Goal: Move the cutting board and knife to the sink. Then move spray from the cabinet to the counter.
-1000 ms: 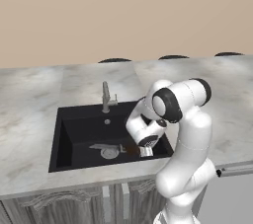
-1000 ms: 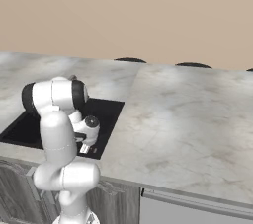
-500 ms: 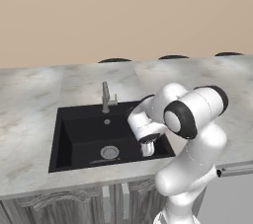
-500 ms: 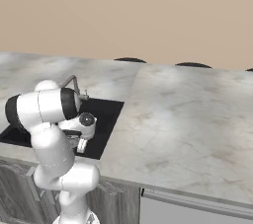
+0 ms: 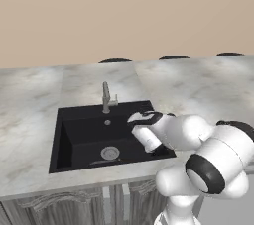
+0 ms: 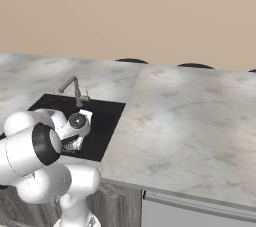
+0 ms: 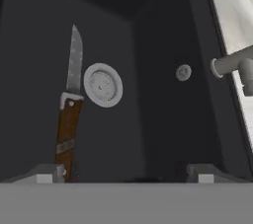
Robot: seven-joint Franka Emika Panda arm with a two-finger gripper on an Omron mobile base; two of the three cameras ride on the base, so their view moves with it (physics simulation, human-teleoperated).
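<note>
The knife (image 7: 69, 114) lies flat on the floor of the dark sink (image 7: 163, 119), beside the round drain (image 7: 103, 85). Its silver blade points away from me and its brown handle lies near my left fingertip (image 7: 48, 173). My gripper (image 7: 128, 174) hangs open above the basin with nothing between its fingers. From the base, my hand (image 5: 147, 138) hovers over the right side of the sink (image 5: 79, 137), in front of the faucet (image 5: 106, 97). The marble counter (image 6: 190, 121) surrounds the sink (image 6: 107, 116). The cutting board and spray are out of view.
The grey faucet (image 7: 236, 65) juts in over the basin's back wall. Dark stool tops (image 5: 115, 61) line the counter's far edge. Grey wood fronts (image 5: 114, 199) sit under the sink, and a pale appliance front (image 6: 200, 210) is at the lower right.
My gripper has opened and let the knife go; it now rests on the sink floor. My arm has swung and the hand has drawn back toward the basin's right side.
</note>
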